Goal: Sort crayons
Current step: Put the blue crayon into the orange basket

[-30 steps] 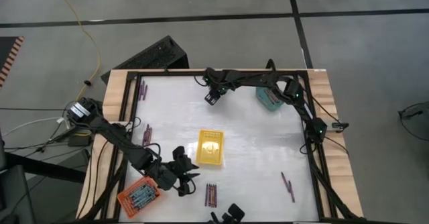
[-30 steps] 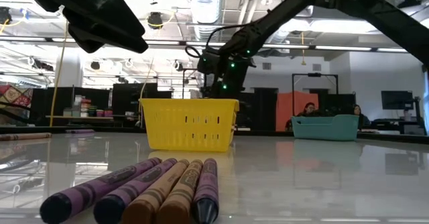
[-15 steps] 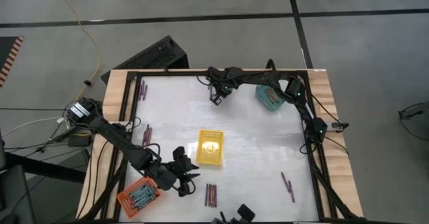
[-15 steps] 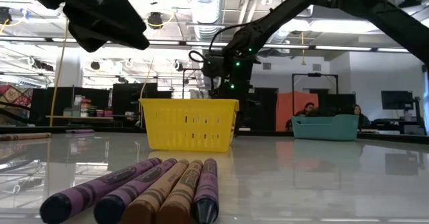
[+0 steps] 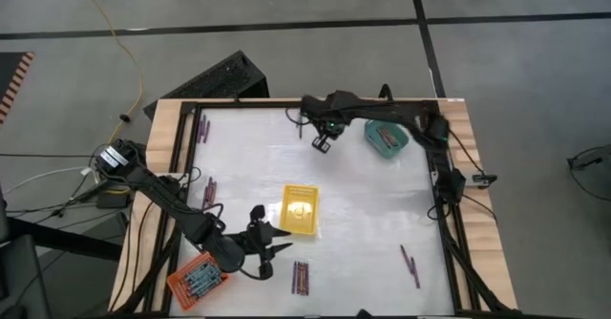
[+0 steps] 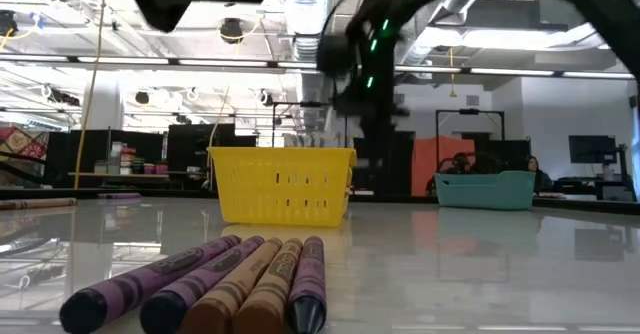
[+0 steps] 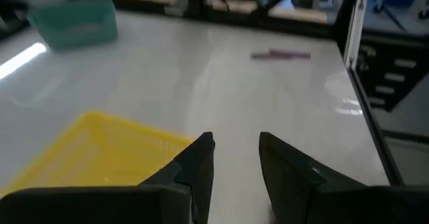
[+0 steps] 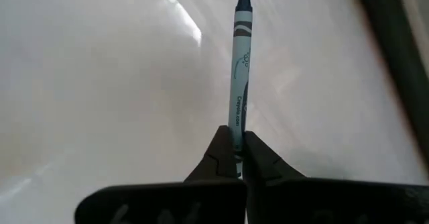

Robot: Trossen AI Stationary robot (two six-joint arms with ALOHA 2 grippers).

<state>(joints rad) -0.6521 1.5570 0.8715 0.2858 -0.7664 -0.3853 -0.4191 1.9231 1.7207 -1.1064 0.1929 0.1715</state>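
right gripper [image 8: 236,151] pinches the butt end of a bluish-grey crayon [image 8: 240,76], its two dark fingers pressed together on the paper wrap. the crayon sticks straight out past the fingertips, wrapper printed with small text and dark bands near the pointed tip. from above, this gripper [image 5: 323,143] hangs over the far part of the white table [image 5: 363,214], just beside the teal tray [image 5: 386,138], with the arm stretched in from the far right corner.

left gripper [image 7: 234,158] hovers near the front left, fingers apart with a plain gap between them and nothing in it, next to the yellow tray [image 5: 300,210]. from above it [image 5: 277,244] sits between that tray and the orange tray [image 5: 198,280], which holds several crayons.

a row of purple and reddish crayons [image 6: 215,289] lies side by side at the front edge. more crayons lie along the left side [image 5: 208,192] and two purple ones near the right front [image 5: 410,265].
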